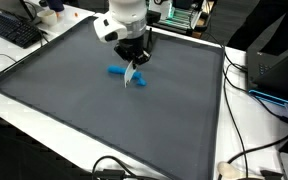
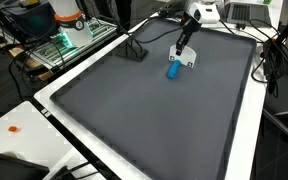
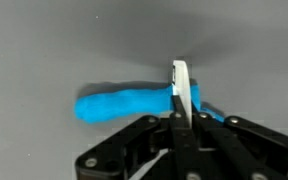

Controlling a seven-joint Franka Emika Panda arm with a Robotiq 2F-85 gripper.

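Note:
My gripper (image 1: pixel 134 61) hangs over the middle of a dark grey mat (image 1: pixel 74 100). It is shut on a thin white flat piece (image 3: pixel 180 82), seen edge-on in the wrist view and hanging below the fingers in both exterior views (image 2: pixel 188 60). Just under it a blue elongated object (image 3: pixel 119 104) lies flat on the mat, also in both exterior views (image 1: pixel 117 71) (image 2: pixel 171 71). The white piece's lower end is across the blue object, toward its right end in the wrist view; I cannot tell if they touch. The fingers (image 3: pixel 180 112) hide part of the blue object.
The mat has a raised dark border (image 1: pixel 229 110). A black keyboard (image 1: pixel 14 30) lies beyond one corner, and a black box (image 1: pixel 279 65) with cables stands past the far side. A black stand (image 2: pixel 134 50) sits on the mat's edge. A laptop (image 2: pixel 246 12) is behind.

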